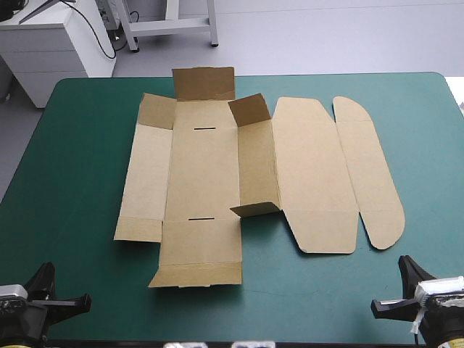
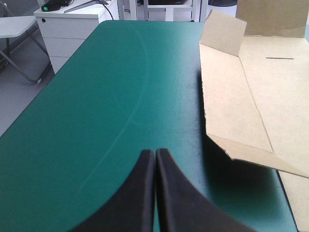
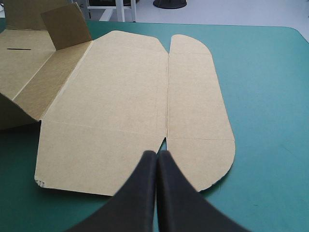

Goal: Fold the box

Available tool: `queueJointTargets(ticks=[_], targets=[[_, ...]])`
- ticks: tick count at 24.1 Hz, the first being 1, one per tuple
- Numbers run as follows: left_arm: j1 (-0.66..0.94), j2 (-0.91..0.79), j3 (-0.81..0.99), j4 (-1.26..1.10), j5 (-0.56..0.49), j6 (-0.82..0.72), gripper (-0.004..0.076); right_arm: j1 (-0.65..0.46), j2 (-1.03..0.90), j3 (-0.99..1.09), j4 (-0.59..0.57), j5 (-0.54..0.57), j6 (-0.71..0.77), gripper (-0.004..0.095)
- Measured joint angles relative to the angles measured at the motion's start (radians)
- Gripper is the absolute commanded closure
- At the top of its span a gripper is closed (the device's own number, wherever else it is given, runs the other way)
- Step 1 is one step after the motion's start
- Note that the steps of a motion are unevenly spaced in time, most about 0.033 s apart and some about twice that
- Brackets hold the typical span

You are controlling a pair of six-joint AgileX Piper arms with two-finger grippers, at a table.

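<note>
Clenched on nothing, both sides: left gripper [image 2: 155,154], right gripper [image 3: 157,155]. Ahead at 1–2 o'clock of left, 10–11 o'clock of right: box [image 1: 217,174], mid-table, mostly flat, some flaps [image 1: 250,109] part-raised. Risk: skating it across the teal-green cover [image 1: 72,181] with a one-sided push; losing half-creased flaps to spring-back

The box [image 1: 217,167] lies spread mid-table, mostly flat, but its far flap [image 1: 204,83] and the wall [image 1: 255,163] right of its base stand raised and block a low pass. The bare cover [image 1: 80,167] is open left, right and along the near edge.
</note>
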Motion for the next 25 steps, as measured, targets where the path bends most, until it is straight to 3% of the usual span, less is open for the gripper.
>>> queueJointTargets(ticks=[13,18,25], targets=[[0.0,0.0,0.0,-0.003,0.0,0.004,0.0732,0.0,0.0,0.0,0.0,0.0,0.0,0.0922],[0.0,0.003,-0.002,-0.004,-0.047,0.004,0.0732,0.0,0.0,0.0,0.0,0.0,0.0,0.0922],[0.0,0.275,-0.142,-0.004,-0.074,0.045,0.0732,0.0,0.0,0.0,0.0,0.0,0.0,0.0922]])
